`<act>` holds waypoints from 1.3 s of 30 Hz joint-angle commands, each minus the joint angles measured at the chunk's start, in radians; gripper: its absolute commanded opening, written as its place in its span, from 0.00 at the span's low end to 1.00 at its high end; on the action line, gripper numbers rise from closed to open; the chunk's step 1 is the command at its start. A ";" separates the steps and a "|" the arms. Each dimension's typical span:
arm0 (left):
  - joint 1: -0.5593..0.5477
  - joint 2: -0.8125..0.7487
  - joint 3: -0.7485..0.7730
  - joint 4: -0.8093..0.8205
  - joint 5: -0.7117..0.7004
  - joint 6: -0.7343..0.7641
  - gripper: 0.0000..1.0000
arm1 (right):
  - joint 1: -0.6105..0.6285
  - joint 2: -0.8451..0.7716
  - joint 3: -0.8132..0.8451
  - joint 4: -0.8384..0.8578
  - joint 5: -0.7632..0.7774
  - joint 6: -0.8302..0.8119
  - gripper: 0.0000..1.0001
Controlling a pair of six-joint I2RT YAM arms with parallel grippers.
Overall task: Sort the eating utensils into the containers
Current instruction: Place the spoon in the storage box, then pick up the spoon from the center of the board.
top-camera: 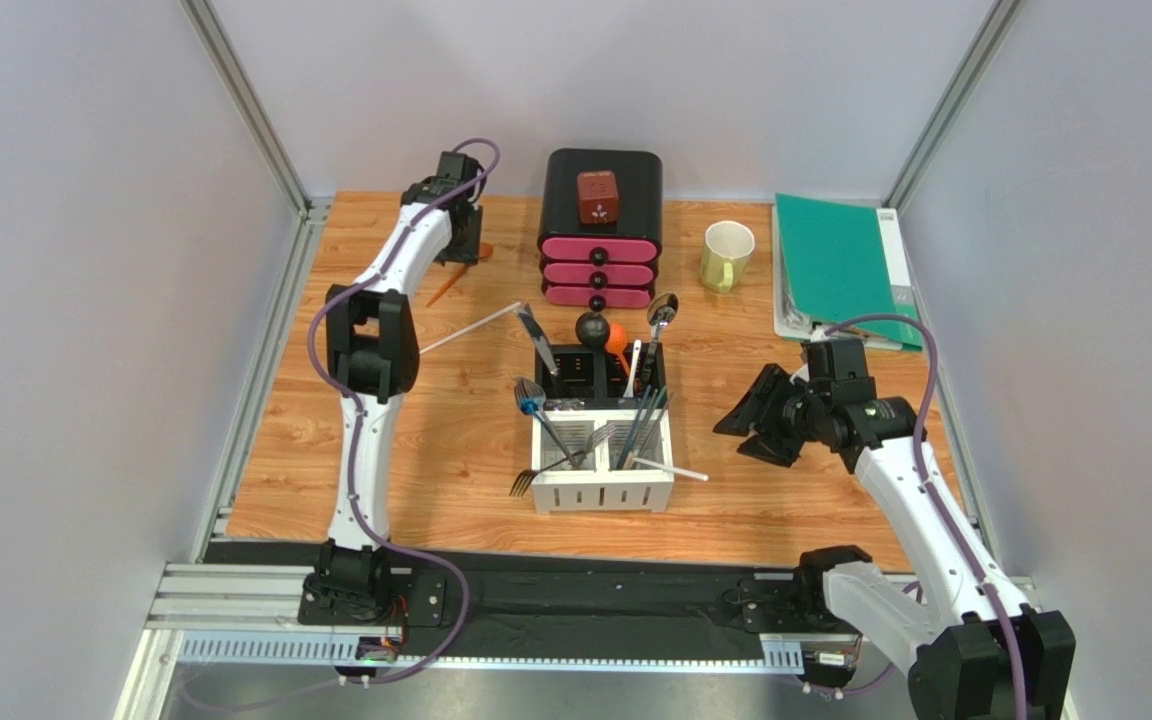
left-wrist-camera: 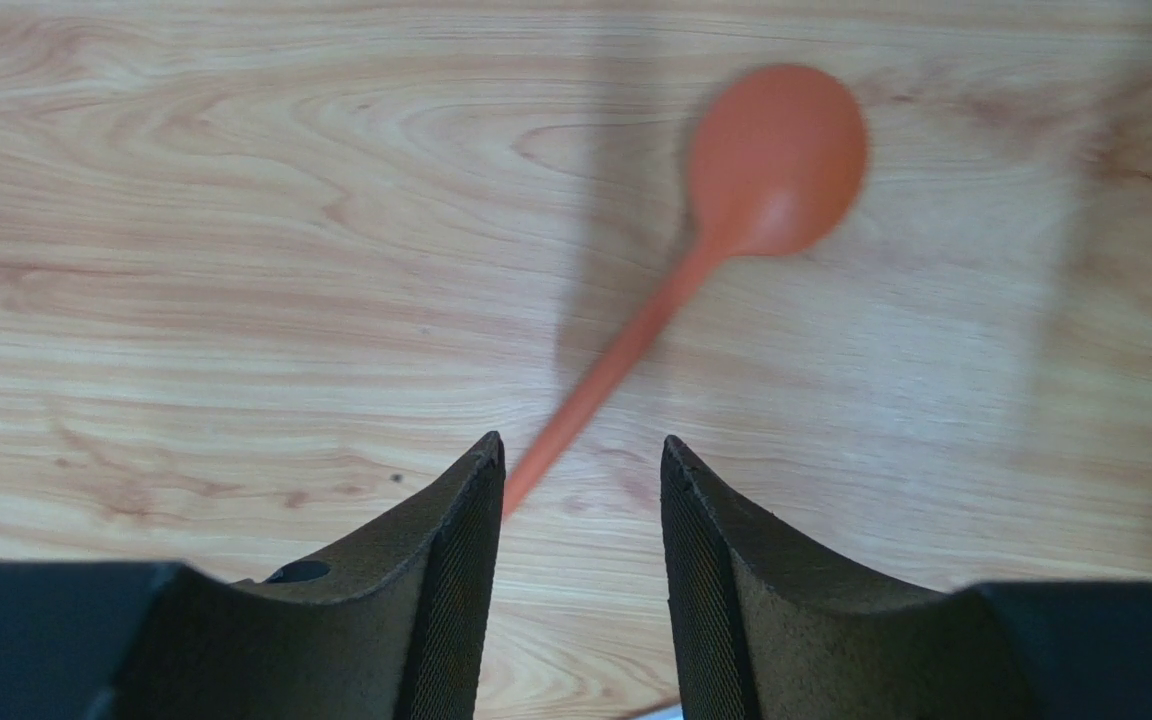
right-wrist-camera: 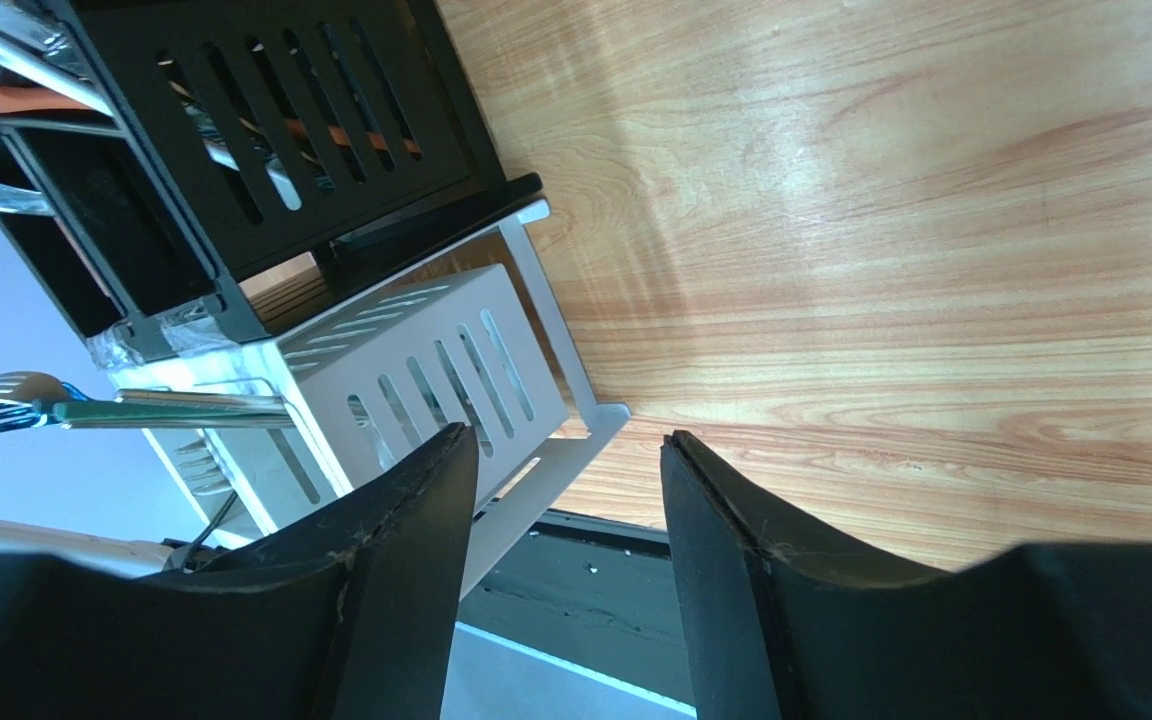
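An orange plastic spoon (left-wrist-camera: 778,158) lies on the wood table at the back left, also seen from above (top-camera: 449,284). My left gripper (left-wrist-camera: 579,458) is open just above it, with the handle's end between the fingertips, close to the left finger (left-wrist-camera: 455,525); it also shows in the top view (top-camera: 464,245). The four-compartment caddy (top-camera: 602,483) stands mid-table holding forks, spoons, knives and chopsticks. A white utensil (top-camera: 470,326) lies to its left. My right gripper (top-camera: 748,425) is open and empty to the right of the caddy (right-wrist-camera: 417,375).
A black-and-pink drawer box (top-camera: 602,225) stands at the back centre, with a pale green mug (top-camera: 726,255) and a green folder (top-camera: 838,263) to its right. Metal frame posts and grey walls bound the table on both sides.
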 commanded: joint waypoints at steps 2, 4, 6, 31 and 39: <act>0.038 -0.003 0.050 -0.006 0.023 0.077 0.49 | 0.002 0.047 0.035 0.013 -0.009 0.000 0.53; 0.049 0.018 0.069 -0.023 0.069 0.095 0.49 | 0.002 0.061 0.066 0.007 -0.001 -0.008 0.52; 0.060 0.037 0.105 -0.041 0.092 0.112 0.49 | 0.002 0.060 0.086 0.006 0.013 -0.012 0.52; 0.083 0.169 0.143 -0.224 0.283 0.189 0.16 | -0.038 0.126 0.154 -0.022 0.007 -0.047 0.52; 0.083 -0.018 -0.028 -0.178 0.315 0.164 0.00 | -0.038 0.116 0.152 -0.019 0.004 -0.038 0.52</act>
